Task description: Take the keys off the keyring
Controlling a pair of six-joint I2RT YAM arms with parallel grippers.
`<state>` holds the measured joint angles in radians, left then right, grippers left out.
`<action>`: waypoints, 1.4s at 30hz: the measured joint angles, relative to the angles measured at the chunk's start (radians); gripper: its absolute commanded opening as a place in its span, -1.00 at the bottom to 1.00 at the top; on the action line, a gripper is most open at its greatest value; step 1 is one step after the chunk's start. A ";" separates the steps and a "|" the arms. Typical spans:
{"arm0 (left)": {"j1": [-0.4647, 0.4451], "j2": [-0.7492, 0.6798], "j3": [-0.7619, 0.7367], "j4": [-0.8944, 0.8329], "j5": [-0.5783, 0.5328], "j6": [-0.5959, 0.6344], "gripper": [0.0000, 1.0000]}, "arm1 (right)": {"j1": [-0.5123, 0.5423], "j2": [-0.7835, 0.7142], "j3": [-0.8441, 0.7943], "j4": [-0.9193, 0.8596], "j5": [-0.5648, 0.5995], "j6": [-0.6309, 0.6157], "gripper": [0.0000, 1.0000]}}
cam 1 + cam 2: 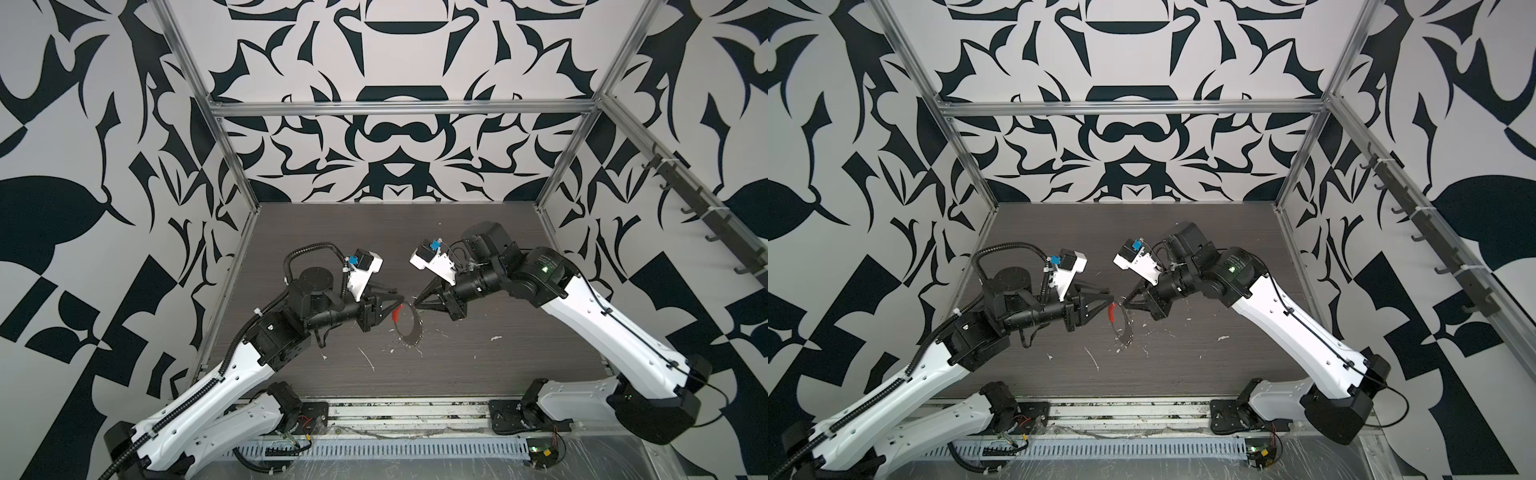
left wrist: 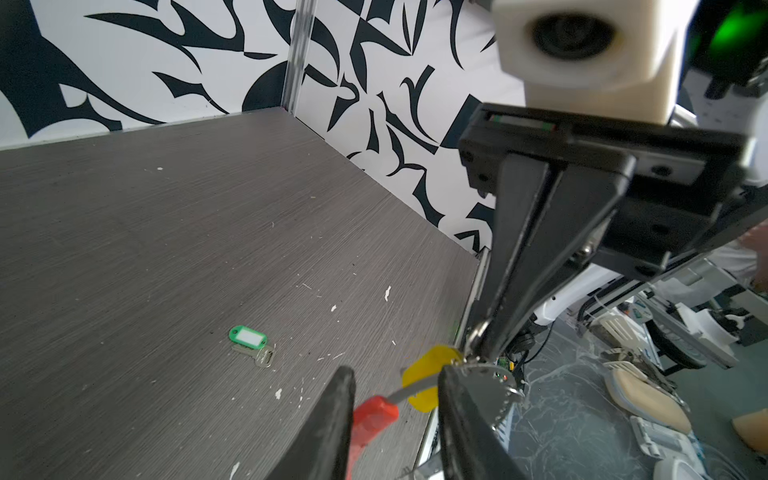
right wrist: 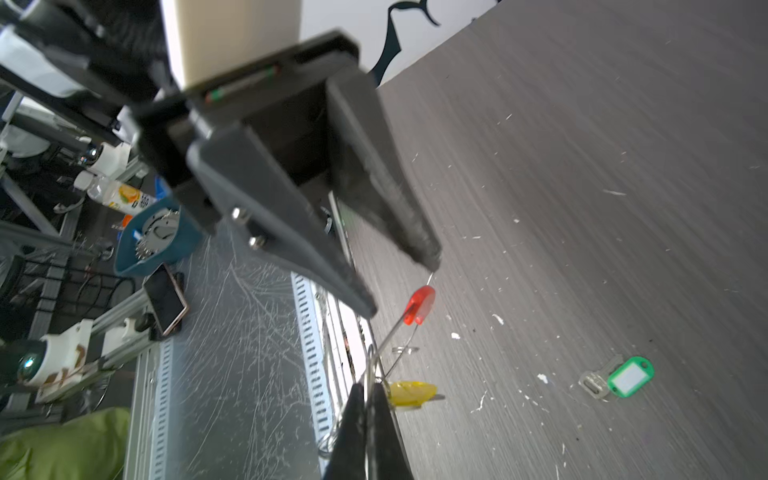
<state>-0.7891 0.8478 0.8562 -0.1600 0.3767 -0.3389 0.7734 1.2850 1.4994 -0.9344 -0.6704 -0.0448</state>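
Both top views: left gripper (image 1: pixel 398 295) and right gripper (image 1: pixel 417 300) met at the keyring (image 1: pixel 421 327), middle of the desk (image 1: pixel 478 257). Left wrist: left gripper (image 2: pixel 395 372) gaped beside the red sleeve (image 2: pixel 374 415); green-tagged key (image 2: pixel 249 343) lay loose. Right wrist: right gripper (image 3: pixel 370 388) clamped the keyring by the yellow-tagged key (image 3: pixel 411 392).

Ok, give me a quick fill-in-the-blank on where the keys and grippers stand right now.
The key lying loose on the table has a ____ tag.
The tag hanging at the keyring is ____.
The gripper shut on the keyring is the ____ one.
Between the left gripper's fingers sits the keyring's ____ sleeve.
Missing words: green, yellow, right, red.
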 measured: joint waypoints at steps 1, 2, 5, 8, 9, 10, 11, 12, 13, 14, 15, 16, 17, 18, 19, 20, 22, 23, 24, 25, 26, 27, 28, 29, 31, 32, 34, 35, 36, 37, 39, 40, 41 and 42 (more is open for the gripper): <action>0.006 0.001 0.000 0.009 0.018 -0.003 -0.28 | 0.000 0.002 0.000 -0.002 -0.005 -0.004 -1.00; 0.008 0.002 0.000 0.017 0.037 -0.006 -0.29 | 0.000 0.003 0.000 -0.005 -0.009 -0.008 -1.00; 0.009 0.014 0.000 0.040 0.089 -0.015 -0.34 | 0.000 0.008 0.000 -0.008 -0.020 -0.013 -1.00; 0.010 0.034 0.000 0.060 0.132 -0.029 -0.38 | 0.000 0.012 0.000 -0.008 -0.026 -0.016 -1.00; 0.010 0.042 0.000 0.068 0.145 -0.033 -0.41 | 0.000 0.012 0.000 -0.008 -0.026 -0.016 -1.00; 0.010 0.046 0.000 0.073 0.154 -0.037 -0.44 | 0.000 0.012 0.000 -0.008 -0.026 -0.016 -1.00; 0.010 0.051 0.000 0.077 0.164 -0.040 -0.47 | 0.000 0.012 0.000 -0.007 -0.026 -0.016 -1.00; 0.010 0.055 0.000 0.081 0.172 -0.045 -0.52 | 0.000 0.012 0.000 -0.007 -0.027 -0.016 -1.00; 0.010 0.058 0.000 0.086 0.179 -0.049 -0.56 | 0.000 0.012 0.000 -0.007 -0.027 -0.016 -1.00; 0.010 0.061 0.000 0.090 0.186 -0.053 -0.60 | 0.000 0.012 0.000 -0.007 -0.027 -0.016 -1.00; 0.010 0.063 0.000 0.092 0.193 -0.058 -0.66 | 0.000 0.012 0.000 -0.007 -0.027 -0.016 -1.00; 0.010 0.064 0.001 0.094 0.197 -0.059 -0.72 | 0.000 0.012 0.000 -0.007 -0.026 -0.016 -1.00; 0.010 0.064 0.001 0.096 0.201 -0.061 -0.77 | 0.000 0.012 -0.001 -0.006 -0.025 -0.016 -1.00; 0.010 0.065 0.001 0.098 0.208 -0.065 -0.80 | 0.000 0.012 -0.001 -0.006 -0.024 -0.015 -1.00; 0.010 0.065 0.001 0.098 0.211 -0.065 -0.82 | 0.000 0.012 -0.001 -0.006 -0.024 -0.015 -1.00; 0.010 0.066 0.001 0.099 0.215 -0.066 -0.86 | -0.001 0.012 -0.001 -0.006 -0.024 -0.013 -1.00; 0.010 0.066 0.001 0.103 0.225 -0.065 -0.92 | -0.004 0.011 -0.001 -0.006 -0.024 -0.010 -1.00; 0.010 0.068 0.001 0.105 0.229 -0.065 -0.98 | -0.005 0.010 -0.003 -0.005 -0.024 -0.007 -1.00; 0.011 0.070 0.001 0.108 0.232 -0.065 -1.00 | -0.006 0.009 -0.004 -0.005 -0.024 -0.006 -1.00; 0.011 0.072 0.001 0.111 0.235 -0.066 -1.00 | -0.006 0.007 -0.005 -0.005 -0.024 -0.004 -1.00; 0.011 0.074 0.001 0.115 0.238 -0.069 -1.00 | -0.006 0.005 -0.006 -0.004 -0.024 0.000 -1.00; 0.012 0.076 0.001 0.120 0.241 -0.074 -1.00 | -0.006 0.001 -0.009 -0.002 -0.023 0.004 -1.00; 0.012 0.076 0.001 0.125 0.243 -0.080 -1.00 | -0.006 -0.003 -0.012 0.002 -0.023 0.008 -1.00; 0.012 0.077 0.001 0.131 0.243 -0.087 -1.00 | -0.007 -0.008 -0.015 0.008 -0.023 0.013 -1.00; 0.012 0.077 0.000 0.148 0.240 -0.101 -1.00 | -0.008 -0.016 -0.019 0.022 -0.021 0.020 -1.00; 0.012 0.075 -0.004 0.162 0.233 -0.109 -1.00 | -0.009 -0.023 -0.022 0.034 -0.020 0.024 -0.98; 0.012 0.061 -0.023 0.203 0.209 -0.125 -1.00 | -0.011 -0.036 -0.034 0.062 -0.015 0.039 -0.75; 0.012 0.051 -0.034 0.225 0.194 -0.135 -1.00 | -0.011 -0.045 -0.048 0.090 -0.010 0.045 -0.60; 0.011 0.037 -0.052 0.253 0.166 -0.147 -1.00 | -0.010 -0.056 -0.063 0.119 -0.007 0.054 -0.46; 0.010 0.025 -0.066 0.271 0.149 -0.155 -1.00 | -0.007 -0.068 -0.078 0.146 -0.003 0.058 -0.37; 0.010 -0.008 -0.102 0.317 0.094 -0.171 -1.00 | -0.004 -0.101 -0.116 0.212 0.004 0.081 -0.25; 0.010 -0.023 -0.119 0.341 0.072 -0.178 -1.00 | -0.003 -0.118 -0.136 0.249 0.009 0.088 -0.19; 0.010 -0.040 -0.136 0.369 0.049 -0.187 -1.00 | -0.003 -0.142 -0.161 0.290 0.018 0.100 -0.16; 0.010 -0.051 -0.147 0.391 0.032 -0.193 -1.00 | -0.002 -0.168 -0.188 0.330 0.027 0.111 -0.15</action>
<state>-0.7788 0.7967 0.7094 0.2310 0.4084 -0.5316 0.7712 1.1168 1.3117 -0.6048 -0.6430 0.0666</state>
